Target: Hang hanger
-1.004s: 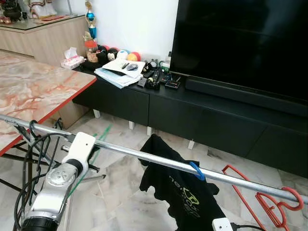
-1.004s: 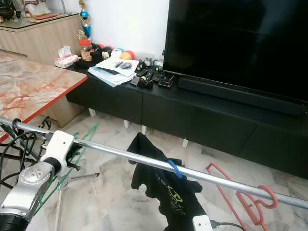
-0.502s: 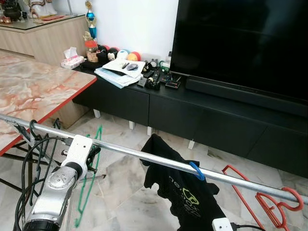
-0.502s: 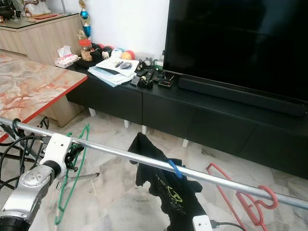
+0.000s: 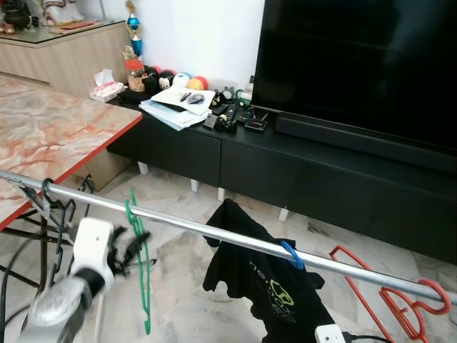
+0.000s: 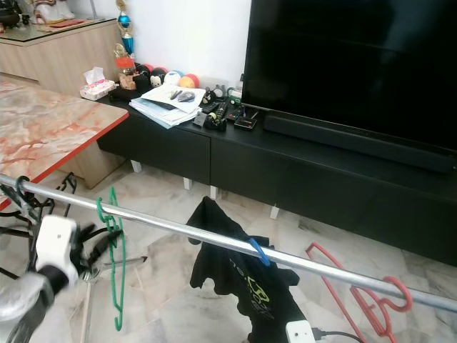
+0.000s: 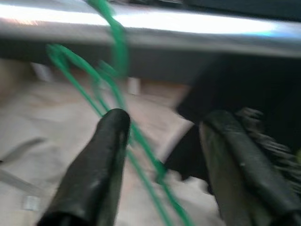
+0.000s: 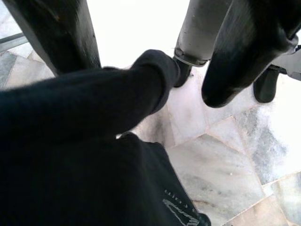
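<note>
A long silver metal rail point(image 5: 235, 238) crosses the scene, and everything here is placed against it. The thin green wire hanger point(image 5: 140, 261) hangs by its hook from the rail, toward its left end, and dangles below the rail over the marble floor. The left gripper point(image 5: 131, 246) sits just below the rail beside the green hanger; in the left wrist view its two black fingers point(image 7: 101, 160) stand spread apart, with the green wire running between them and no clear contact on either pad. Further right along the rail a black T-shirt point(image 5: 268, 286) hangs from a blue hook point(image 5: 292, 254), and a red plastic hanger point(image 5: 403, 307) hangs near the rail's right end. The right gripper point(image 8: 188, 70) is low by the black shirt, its fingers apart.
</note>
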Controlling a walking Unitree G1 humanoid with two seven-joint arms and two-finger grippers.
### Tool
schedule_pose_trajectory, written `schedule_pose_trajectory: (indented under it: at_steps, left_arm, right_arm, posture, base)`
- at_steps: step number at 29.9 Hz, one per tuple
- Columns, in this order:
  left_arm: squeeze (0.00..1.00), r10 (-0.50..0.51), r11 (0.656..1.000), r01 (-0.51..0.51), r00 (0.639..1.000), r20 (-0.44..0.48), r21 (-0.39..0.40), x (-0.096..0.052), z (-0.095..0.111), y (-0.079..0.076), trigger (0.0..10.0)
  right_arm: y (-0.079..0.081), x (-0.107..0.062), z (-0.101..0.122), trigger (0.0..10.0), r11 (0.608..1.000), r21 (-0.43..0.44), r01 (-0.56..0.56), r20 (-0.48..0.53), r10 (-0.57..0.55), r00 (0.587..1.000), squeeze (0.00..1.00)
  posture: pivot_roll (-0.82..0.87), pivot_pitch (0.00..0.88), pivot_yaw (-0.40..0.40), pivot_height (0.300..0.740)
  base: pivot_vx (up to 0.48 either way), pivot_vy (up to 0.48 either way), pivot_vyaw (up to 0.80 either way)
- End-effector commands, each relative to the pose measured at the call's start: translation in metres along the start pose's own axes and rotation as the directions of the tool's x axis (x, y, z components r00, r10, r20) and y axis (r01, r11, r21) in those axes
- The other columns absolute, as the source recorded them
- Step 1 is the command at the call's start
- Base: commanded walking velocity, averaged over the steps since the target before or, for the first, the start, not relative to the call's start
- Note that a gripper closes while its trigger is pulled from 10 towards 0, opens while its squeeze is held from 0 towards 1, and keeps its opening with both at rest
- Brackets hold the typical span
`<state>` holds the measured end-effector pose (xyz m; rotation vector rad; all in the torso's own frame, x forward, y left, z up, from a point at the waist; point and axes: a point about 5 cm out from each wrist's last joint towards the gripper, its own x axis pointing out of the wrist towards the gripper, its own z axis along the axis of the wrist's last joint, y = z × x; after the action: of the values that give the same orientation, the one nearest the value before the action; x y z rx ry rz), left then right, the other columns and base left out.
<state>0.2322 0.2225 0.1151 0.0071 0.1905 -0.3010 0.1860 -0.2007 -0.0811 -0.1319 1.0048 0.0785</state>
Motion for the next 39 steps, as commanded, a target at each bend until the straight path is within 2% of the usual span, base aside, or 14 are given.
schedule_pose_trajectory:
  at_steps: [1,5,6,7,8,9,10,11,13,14,16,22,25,39]
  left_arm:
    - [0.75,-0.064,0.998,0.064,0.998,0.005,-0.021,-0.008,0.005,-0.004,10.0]
    - [0.68,0.021,1.000,-0.022,0.988,-0.153,-0.004,-0.035,-0.028,0.014,10.0]
    - [0.25,0.247,0.969,-0.231,0.930,-0.272,0.089,-0.043,-0.058,0.039,10.0]
    - [0.00,0.371,0.928,-0.339,0.873,-0.316,0.153,-0.048,-0.074,0.052,10.0]
    - [0.00,0.445,0.895,-0.400,0.829,-0.339,0.197,-0.053,-0.083,0.060,10.0]
    - [0.00,0.557,0.826,-0.535,0.728,-0.400,0.177,-0.064,-0.105,0.072,10.0]
    - [0.00,0.557,0.826,-0.535,0.728,-0.400,0.177,-0.064,-0.105,0.072,10.0]
    - [0.00,0.584,0.797,-0.577,0.661,-0.470,0.179,-0.074,-0.127,0.073,10.0]
    - [0.00,0.543,0.829,-0.515,0.652,-0.530,0.215,-0.076,-0.144,0.064,10.0]
    - [0.00,0.459,0.886,-0.382,0.651,-0.605,0.261,-0.075,-0.163,0.046,10.0]
    - [0.00,0.381,0.923,-0.313,0.648,-0.660,0.225,-0.072,-0.179,0.028,10.0]
    - [0.00,0.309,0.943,-0.297,0.621,-0.720,0.149,-0.060,-0.211,-0.003,10.0]
    - [0.00,0.235,0.968,-0.216,0.584,-0.777,0.130,-0.060,-0.225,-0.024,10.0]
    - [0.00,0.235,0.971,-0.178,0.616,-0.752,0.158,-0.040,-0.219,-0.024,10.0]
  right_arm:
    - [-0.002,0.000,0.002,10.0,1.000,-0.004,0.003,0.007,-0.003,1.000,0.00]
    - [-0.002,0.000,0.003,10.0,1.000,-0.006,0.001,0.007,-0.001,1.000,0.00]
    - [-0.002,0.000,0.003,10.0,1.000,-0.008,-0.001,0.008,0.001,1.000,0.00]
    - [-0.001,0.000,0.003,10.0,1.000,-0.007,-0.002,0.008,0.002,1.000,0.00]
    - [-0.001,0.000,0.003,10.0,1.000,-0.006,-0.002,0.008,0.002,1.000,0.00]
    - [-0.001,0.000,0.003,10.0,1.000,-0.005,-0.003,0.009,0.003,1.000,0.00]
    - [-0.001,0.000,0.003,10.0,1.000,-0.005,-0.003,0.009,0.003,1.000,0.00]
    - [0.000,0.000,0.003,10.0,1.000,0.000,-0.002,0.010,0.002,1.000,0.00]
    - [0.000,0.000,0.003,10.0,1.000,0.004,0.000,0.011,0.000,1.000,0.00]
    - [0.000,0.000,0.003,10.0,1.000,0.006,0.004,0.010,-0.004,1.000,0.00]
    - [0.000,0.000,0.003,10.0,1.000,0.010,0.010,0.010,-0.010,1.000,0.00]
    - [-0.001,0.000,0.002,10.0,0.998,0.046,0.032,0.008,-0.032,0.999,0.00]
    - [-0.001,0.000,0.002,10.0,0.998,0.044,0.033,0.006,-0.034,0.999,0.00]
    - [-0.002,0.000,-0.003,10.0,0.986,0.147,0.075,-0.003,-0.075,0.997,0.00]
  posture:
    - [0.18,0.000,-0.043,0.740]
    - [0.20,0.000,-0.044,0.740]
    - [0.20,0.000,-0.042,0.740]
    - [0.20,0.000,-0.041,0.740]
    - [0.20,0.000,-0.039,0.740]
    - [0.19,0.000,-0.038,0.740]
    - [0.19,0.000,-0.038,0.740]
    - [0.18,0.000,-0.036,0.740]
    - [0.17,0.000,-0.034,0.740]
    - [0.17,0.000,-0.033,0.740]
    - [0.17,0.000,-0.032,0.740]
    - [0.15,0.000,-0.035,0.740]
    - [0.15,0.000,-0.035,0.740]
    - [0.12,0.000,-0.015,0.740]
  base:
    - [0.000,0.000,0.00]
    - [0.000,0.000,0.00]
    - [0.000,0.000,0.00]
    - [0.000,0.000,0.00]
    - [0.000,0.000,0.00]
    - [0.000,0.000,0.00]
    - [0.000,0.000,0.00]
    - [0.000,0.000,0.00]
    - [0.000,0.000,0.00]
    - [0.000,0.000,0.00]
    - [0.000,0.000,0.00]
    - [0.000,0.000,0.00]
    - [0.000,0.000,0.00]
    - [-0.181,0.000,0.00]
